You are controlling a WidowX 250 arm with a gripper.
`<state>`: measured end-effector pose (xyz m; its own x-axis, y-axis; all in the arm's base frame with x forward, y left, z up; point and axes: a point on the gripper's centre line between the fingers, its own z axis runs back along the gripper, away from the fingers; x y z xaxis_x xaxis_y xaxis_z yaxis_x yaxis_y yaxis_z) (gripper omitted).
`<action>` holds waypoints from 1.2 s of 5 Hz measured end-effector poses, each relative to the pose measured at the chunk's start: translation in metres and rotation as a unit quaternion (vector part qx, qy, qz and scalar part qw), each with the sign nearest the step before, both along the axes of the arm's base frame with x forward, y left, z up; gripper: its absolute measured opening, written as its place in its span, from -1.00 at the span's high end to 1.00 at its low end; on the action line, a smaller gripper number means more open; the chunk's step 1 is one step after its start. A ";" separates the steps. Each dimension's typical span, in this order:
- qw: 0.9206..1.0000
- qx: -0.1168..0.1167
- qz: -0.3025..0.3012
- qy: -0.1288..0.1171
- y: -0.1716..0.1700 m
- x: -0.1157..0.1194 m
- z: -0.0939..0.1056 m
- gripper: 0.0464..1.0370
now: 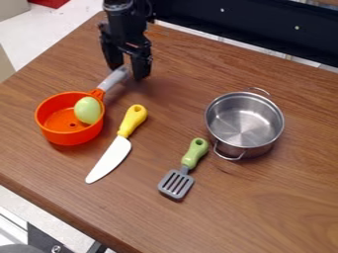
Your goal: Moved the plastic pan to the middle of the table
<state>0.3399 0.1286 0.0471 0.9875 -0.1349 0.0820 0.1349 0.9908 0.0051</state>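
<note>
The gripper [129, 73] hangs low over the table's upper left part, its fingers apart and open. Between and just below them lies the grey end of the handle of the orange plastic pan [51, 129], nearer the left finger. This pan stands upright at the left of the table [290, 185], its handle angled up and right. A pale green egg-shaped toy [87, 109] rests inside it. Whether the fingers touch the handle I cannot tell.
A yellow-handled knife [111, 159] lies just right of the orange pan. Farther right are a green-handled spatula [177, 184] and a steel pot [244, 123] with two wire handles. The table's front edge runs diagonally across the lower left.
</note>
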 end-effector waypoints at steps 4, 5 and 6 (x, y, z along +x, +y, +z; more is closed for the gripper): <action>1.000 0.011 -0.001 -0.002 0.010 -0.007 -0.002 -0.92; 1.000 0.014 0.006 0.009 0.008 -0.017 -0.014 -0.92; 1.000 0.017 0.008 0.014 0.005 -0.023 -0.023 -0.83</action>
<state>0.3165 0.1336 0.0240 0.9914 -0.1208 0.0510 0.1191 0.9923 0.0345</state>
